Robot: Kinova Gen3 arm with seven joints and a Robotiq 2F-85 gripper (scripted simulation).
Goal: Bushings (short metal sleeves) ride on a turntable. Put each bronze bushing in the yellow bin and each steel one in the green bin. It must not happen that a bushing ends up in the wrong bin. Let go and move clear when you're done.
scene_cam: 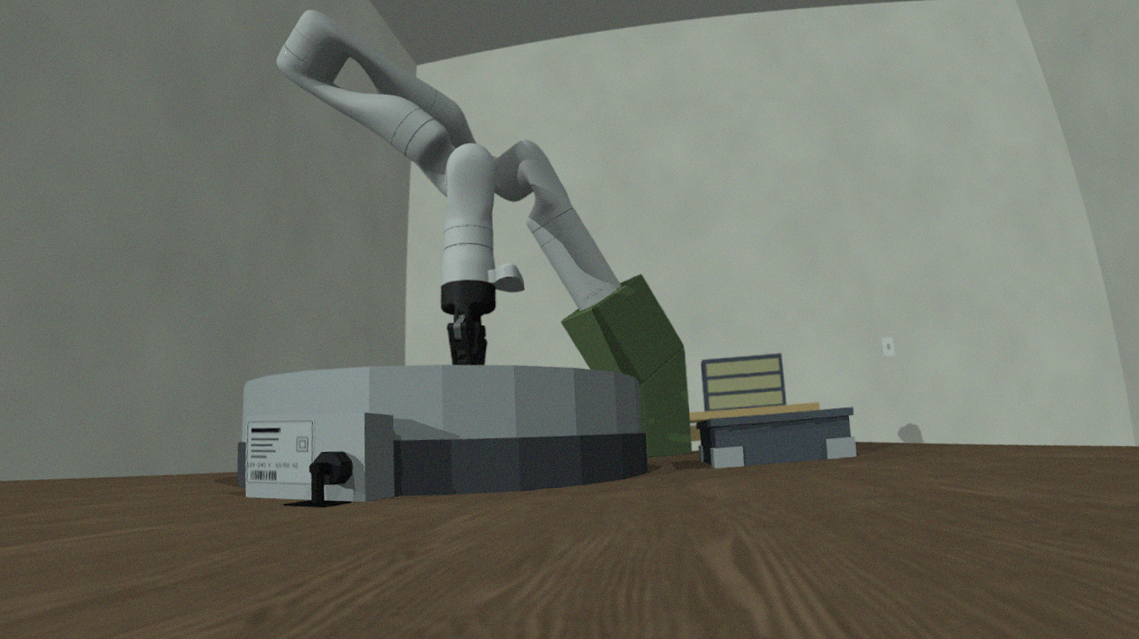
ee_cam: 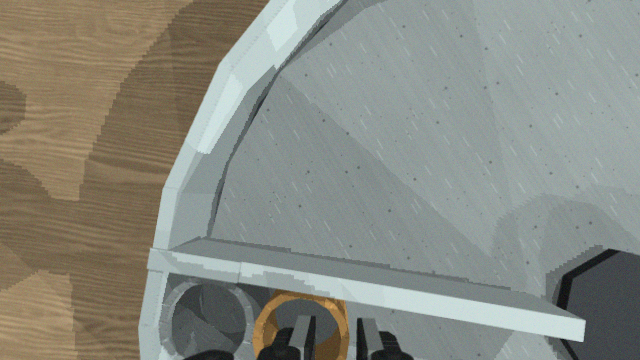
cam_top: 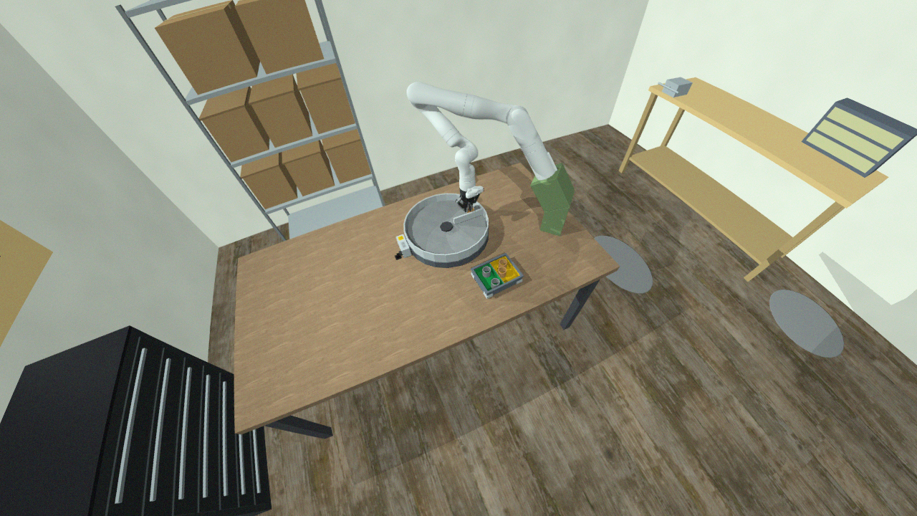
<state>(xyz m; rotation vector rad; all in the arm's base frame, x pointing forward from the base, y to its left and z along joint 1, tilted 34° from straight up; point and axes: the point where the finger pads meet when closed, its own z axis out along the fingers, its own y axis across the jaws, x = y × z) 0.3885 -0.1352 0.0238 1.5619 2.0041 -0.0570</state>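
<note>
My gripper [cam_top: 468,208] [ee_cam: 335,341] is low over the turntable [cam_top: 448,258] [scene_cam: 481,404] [ee_cam: 400,125], its fingers a narrow gap apart with nothing gripped. In the wrist view a bronze bushing [ee_cam: 264,327] stands upright beside a pale fence [ee_cam: 400,295]; the left finger shows over its hole, the right finger past its right wall. A steel bushing [ee_cam: 249,312] stands to its left, near the rim. In the top view, the green bin [cam_top: 479,276] holds two steel bushings and the yellow bin [cam_top: 511,276] two bronze ones. The rim hides the fingertips in the exterior view.
The fence crosses from the turntable's raised rim towards its dark hub [cam_top: 445,226] [ee_cam: 610,295]. A control box [cam_top: 402,244] [scene_cam: 294,426] is on the turntable's side. The bins share a grey tray [scene_cam: 774,437] on the wooden table [cam_top: 359,320]. A green pedestal [cam_top: 554,205] carries the arm.
</note>
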